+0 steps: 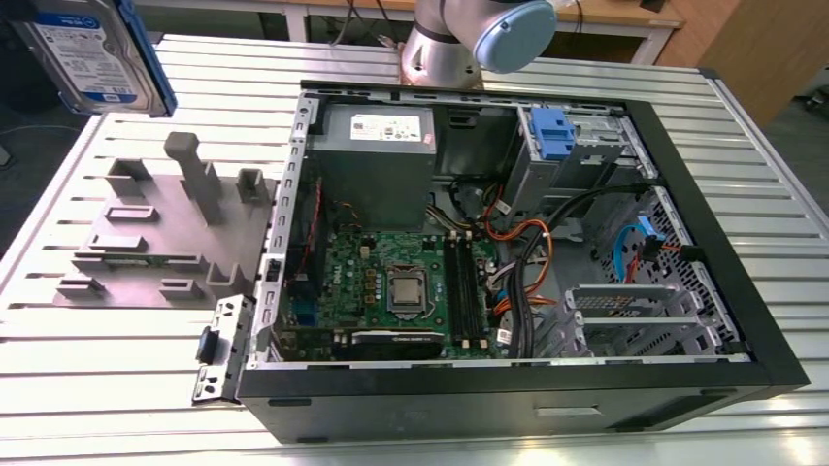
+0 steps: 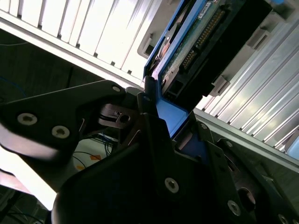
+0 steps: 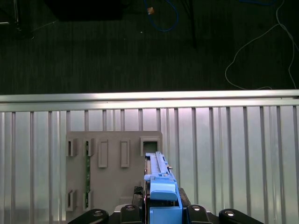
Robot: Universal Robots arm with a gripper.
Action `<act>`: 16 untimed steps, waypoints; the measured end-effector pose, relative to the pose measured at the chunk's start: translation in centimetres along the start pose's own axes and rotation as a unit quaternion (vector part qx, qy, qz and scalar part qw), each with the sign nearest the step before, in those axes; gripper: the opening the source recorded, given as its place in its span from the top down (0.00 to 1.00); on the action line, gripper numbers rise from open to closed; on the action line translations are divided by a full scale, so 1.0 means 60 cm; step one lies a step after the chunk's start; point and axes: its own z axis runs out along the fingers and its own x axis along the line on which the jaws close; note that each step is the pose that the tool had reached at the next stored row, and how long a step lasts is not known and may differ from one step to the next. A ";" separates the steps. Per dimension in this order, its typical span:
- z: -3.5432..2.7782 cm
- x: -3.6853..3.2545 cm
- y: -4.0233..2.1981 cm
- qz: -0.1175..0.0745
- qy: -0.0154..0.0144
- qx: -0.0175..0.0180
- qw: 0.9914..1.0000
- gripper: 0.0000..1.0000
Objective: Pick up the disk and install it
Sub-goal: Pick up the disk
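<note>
Currently | the disk (image 1: 88, 53) aloft over the grey holder (image 1: 143, 233), clear of its slots | gripper (image 3: 161, 212) clamped on its blue carrier edge, so it hangs edge-on for carrying | open computer case (image 1: 518, 393) well apart, disk not yet installed.

Your arm's blue-capped joint (image 1: 512, 34) stands at the far side of the scene in the exterior view. In both wrist views your gripper (image 3: 162, 213) has its black fingers (image 2: 100, 95) clamped on the disk (image 3: 158, 170) by its blue frame.
</note>
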 end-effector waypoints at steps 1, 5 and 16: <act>0.000 0.000 0.000 0.000 0.000 0.000 1.000 0.63; -0.003 0.000 0.000 0.000 0.000 0.000 1.000 0.63; -0.008 0.000 0.000 0.000 0.000 0.000 1.000 0.63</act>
